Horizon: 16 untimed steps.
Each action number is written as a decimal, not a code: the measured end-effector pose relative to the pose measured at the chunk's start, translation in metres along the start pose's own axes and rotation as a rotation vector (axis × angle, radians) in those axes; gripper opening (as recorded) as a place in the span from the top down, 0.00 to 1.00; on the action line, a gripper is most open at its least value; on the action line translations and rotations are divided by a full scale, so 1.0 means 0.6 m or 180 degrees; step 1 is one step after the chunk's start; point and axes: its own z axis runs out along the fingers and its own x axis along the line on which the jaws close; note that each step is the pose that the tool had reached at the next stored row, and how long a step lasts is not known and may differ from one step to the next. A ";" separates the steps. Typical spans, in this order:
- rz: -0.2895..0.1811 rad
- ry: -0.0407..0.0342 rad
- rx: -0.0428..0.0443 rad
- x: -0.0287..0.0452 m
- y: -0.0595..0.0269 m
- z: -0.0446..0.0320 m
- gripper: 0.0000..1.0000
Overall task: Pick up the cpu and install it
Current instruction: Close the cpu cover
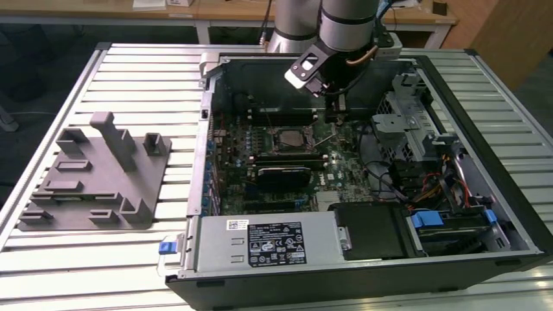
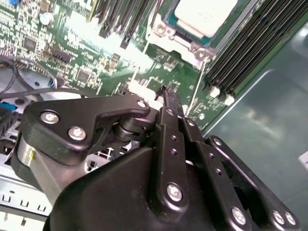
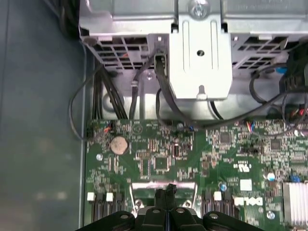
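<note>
Silver-topped cpu (image 2: 204,17) sits in the socket (image 2: 198,52), with the jaws pressed together on nothing, hovering over the board (image 2: 168,67) just beside it, toward the exterior view's right.

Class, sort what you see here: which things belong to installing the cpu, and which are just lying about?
Job: cpu, in the metal-framed socket; tool, shut, above the motherboard.
Lying about: grey tray; coin battery; metal cage; power supply.
</note>
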 end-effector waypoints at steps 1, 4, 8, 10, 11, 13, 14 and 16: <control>0.0000 0.0000 0.0000 0.000 0.003 0.000 0.89; 0.0000 0.0000 0.0000 0.000 0.015 0.001 0.89; 0.0000 0.0000 0.0001 0.000 0.027 0.002 0.89; 0.0000 0.0000 0.0001 0.000 0.031 0.003 0.89; 0.0000 0.0000 0.0001 0.001 0.033 0.003 0.89; 0.0000 0.0000 0.0001 0.001 0.038 0.003 0.89; 0.0000 0.0000 0.0001 0.001 0.039 0.003 0.89; 0.0000 0.0000 0.0001 0.001 0.042 0.003 0.89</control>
